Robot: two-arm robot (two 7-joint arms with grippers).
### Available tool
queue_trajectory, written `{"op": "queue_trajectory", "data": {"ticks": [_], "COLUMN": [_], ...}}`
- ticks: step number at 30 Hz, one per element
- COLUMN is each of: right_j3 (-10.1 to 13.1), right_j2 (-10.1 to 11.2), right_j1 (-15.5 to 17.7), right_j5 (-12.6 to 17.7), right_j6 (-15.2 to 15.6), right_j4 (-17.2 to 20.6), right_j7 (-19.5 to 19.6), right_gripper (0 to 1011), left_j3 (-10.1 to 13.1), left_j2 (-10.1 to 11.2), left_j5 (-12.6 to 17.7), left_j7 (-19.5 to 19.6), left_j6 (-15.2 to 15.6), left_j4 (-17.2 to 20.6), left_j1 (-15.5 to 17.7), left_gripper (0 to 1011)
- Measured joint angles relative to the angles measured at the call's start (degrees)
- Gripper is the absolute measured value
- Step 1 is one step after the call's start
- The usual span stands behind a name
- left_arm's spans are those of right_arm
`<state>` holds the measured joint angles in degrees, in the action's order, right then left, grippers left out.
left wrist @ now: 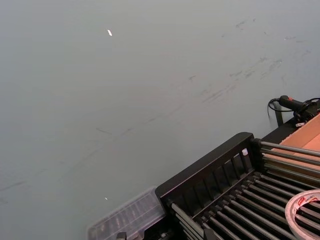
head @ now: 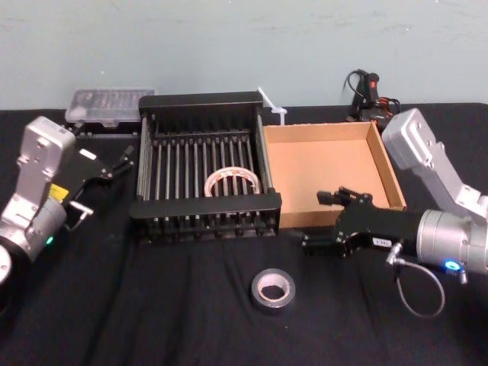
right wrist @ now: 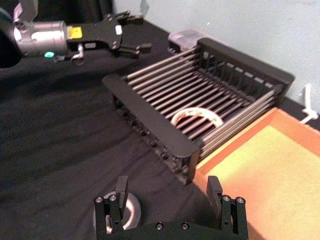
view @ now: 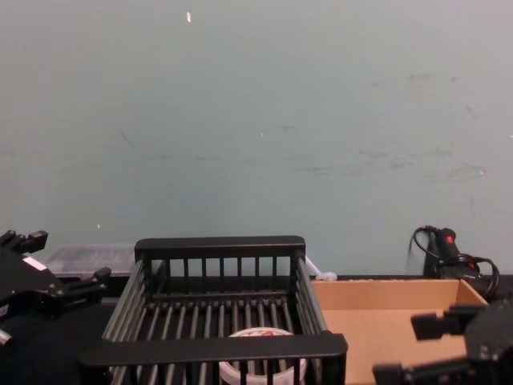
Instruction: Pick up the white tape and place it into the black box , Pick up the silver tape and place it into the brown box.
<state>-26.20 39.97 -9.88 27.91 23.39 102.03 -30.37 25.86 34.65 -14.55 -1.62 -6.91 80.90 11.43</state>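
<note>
Black cloth covers your surface (head: 152, 305), pale green wall behind. At the middle toward the back edge you have the black box (head: 206, 207), and the white tape (head: 231, 183) lies flat on its slatted floor, toward the front right corner of the crate; you also see it through the bars in the chest view (view: 263, 337) and in the right wrist view (right wrist: 197, 116). The brown box (head: 328, 171) sits touching the crate's right side, nothing inside it. The silver tape (head: 273, 289) lies flat on the cloth in front of both boxes, near the front edge, apart from them.

Your right gripper (head: 329, 221) hovers over the brown box's front wall, fingers spread open, holding nothing; in its wrist view the silver roll (right wrist: 127, 209) sits just under one finger (right wrist: 121, 186). Your left gripper (head: 114, 164) hangs left of the crate, near its back left corner, fingers apart and empty. A clear plastic case (head: 107, 103) sits at the back left edge, and a black corded device (head: 370, 95) at the back right.
</note>
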Motion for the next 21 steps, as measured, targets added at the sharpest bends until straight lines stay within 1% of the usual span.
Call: {"op": "queue_trajectory", "data": {"ticks": [5, 7, 11, 13, 16, 21], "right_j3": [-1.2, -2.11, -3.19, -3.91, -4.38, -6.24], "right_j2": [0.95, 1.36, 1.6, 1.63, 1.63, 1.27], "right_j1": [0.12, -0.04, -0.46, -0.82, -1.08, -2.25], "right_j5": [0.25, 0.32, 0.31, 0.26, 0.19, -0.36], "right_j6": [0.06, 0.07, 0.14, 0.24, 0.32, 0.89], "right_j4": [0.28, 0.28, -0.01, -0.36, -0.66, -2.15], "right_j7": [-0.47, -0.64, -0.83, -0.97, -1.09, -1.52], "right_gripper": [1002, 1002, 1002, 1002, 1002, 1002], "left_j3": [0.0, 0.0, 0.0, 0.0, 0.0, 0.0], "left_j2": [0.0, 0.0, 0.0, 0.0, 0.0, 0.0], "left_j5": [0.0, 0.0, 0.0, 0.0, 0.0, 0.0], "left_j7": [0.0, 0.0, 0.0, 0.0, 0.0, 0.0], "left_j6": [0.0, 0.0, 0.0, 0.0, 0.0, 0.0], "left_j4": [0.0, 0.0, 0.0, 0.0, 0.0, 0.0], "left_j1": [0.0, 0.0, 0.0, 0.0, 0.0, 0.0], "left_gripper": [1002, 1001, 1001, 1002, 1001, 1001]}}
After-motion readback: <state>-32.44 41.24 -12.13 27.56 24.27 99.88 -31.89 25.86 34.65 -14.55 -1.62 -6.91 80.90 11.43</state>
